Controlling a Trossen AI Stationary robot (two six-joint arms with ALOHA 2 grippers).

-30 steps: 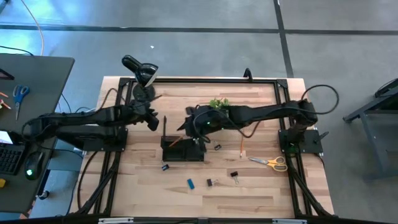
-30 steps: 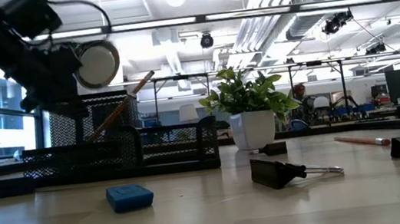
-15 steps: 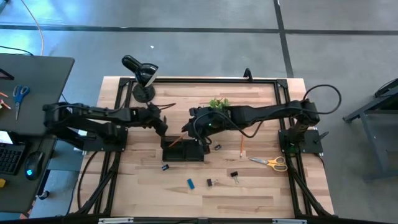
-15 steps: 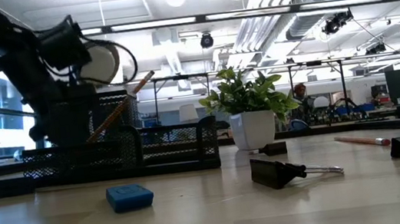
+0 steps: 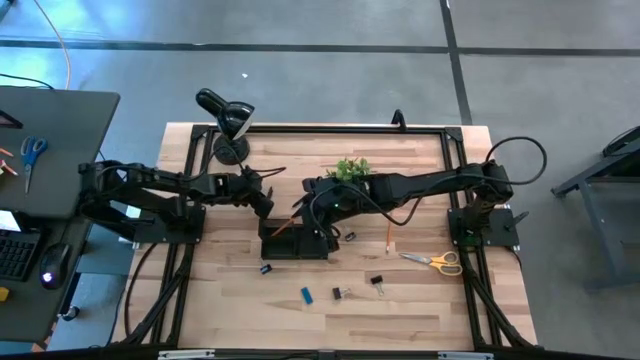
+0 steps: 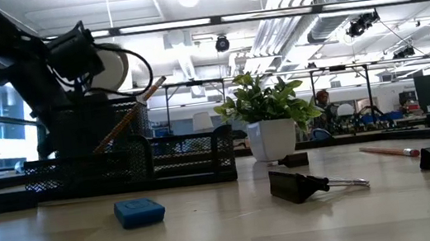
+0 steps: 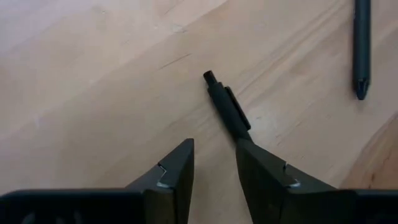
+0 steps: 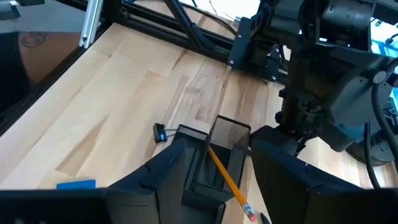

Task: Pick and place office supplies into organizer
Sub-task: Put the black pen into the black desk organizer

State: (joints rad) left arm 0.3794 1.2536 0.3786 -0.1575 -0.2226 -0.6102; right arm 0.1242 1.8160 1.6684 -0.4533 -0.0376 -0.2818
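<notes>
The black mesh organizer (image 5: 296, 244) stands mid-table, and an orange pencil (image 8: 227, 178) leans in its cup. My right gripper (image 8: 219, 140) hovers open above that cup, a finger on either side of the pencil and clear of it. My left gripper (image 7: 214, 144) is low over the wood just left of the organizer, tipped down and open. A black pen (image 7: 225, 104) lies on the table before it. The pen's near end runs behind one fingertip (image 7: 247, 152). A second dark pen (image 7: 361, 50) lies farther off. My left gripper has one fingertip in front of the black pen's near end (image 7: 241, 132), slanting down from the table's left. The finger hides that spot, so I cannot tell whether it touches the pen. Nothing sits in the gap between the fingers.
To the organizer's right and front, yellow scissors (image 5: 440, 261), an orange pencil (image 5: 388, 237), black binder clips (image 5: 376, 284), (image 5: 265, 268) and a blue eraser (image 5: 307, 295) lie on the table. A potted plant (image 5: 352, 167) and a black lamp (image 5: 228, 122) stand at the back.
My left gripper has come down toward the table and moved right, toward the organizer, tipping further downward; in the low view it now sits behind the organizer's mesh cup. The leaning pencil has stayed as it was.
</notes>
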